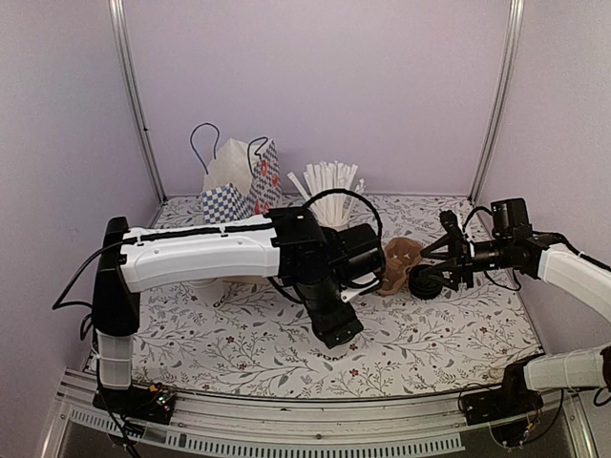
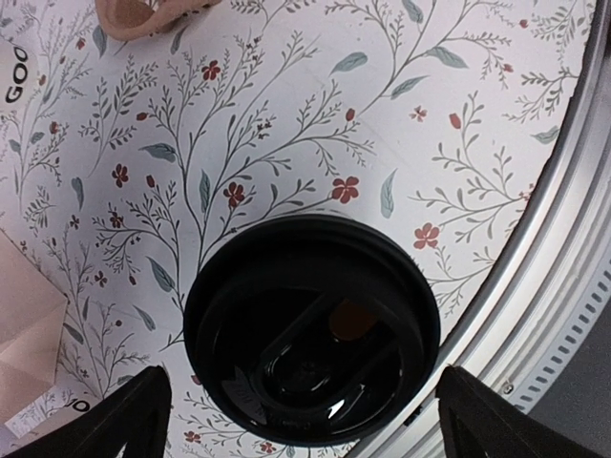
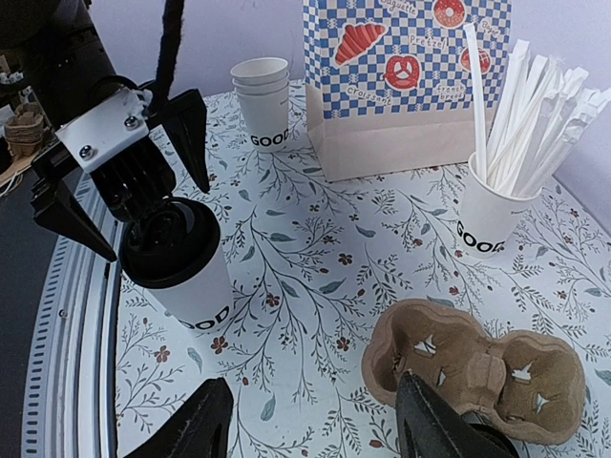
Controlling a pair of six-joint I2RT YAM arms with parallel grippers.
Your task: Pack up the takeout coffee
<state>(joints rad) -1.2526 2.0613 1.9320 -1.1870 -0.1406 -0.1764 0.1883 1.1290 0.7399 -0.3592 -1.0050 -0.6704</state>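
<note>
Our left gripper hung with its fingers spread wide, and the takeout coffee stood upright between and just below them, its black lid clear of both tips. Our right gripper also stood apart around nothing, with a brown cup carrier just beside one finger.

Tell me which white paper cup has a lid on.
The takeout coffee cup, the only one capped with a black lid; the straw cup and the stacked cups stand open-topped.
</note>
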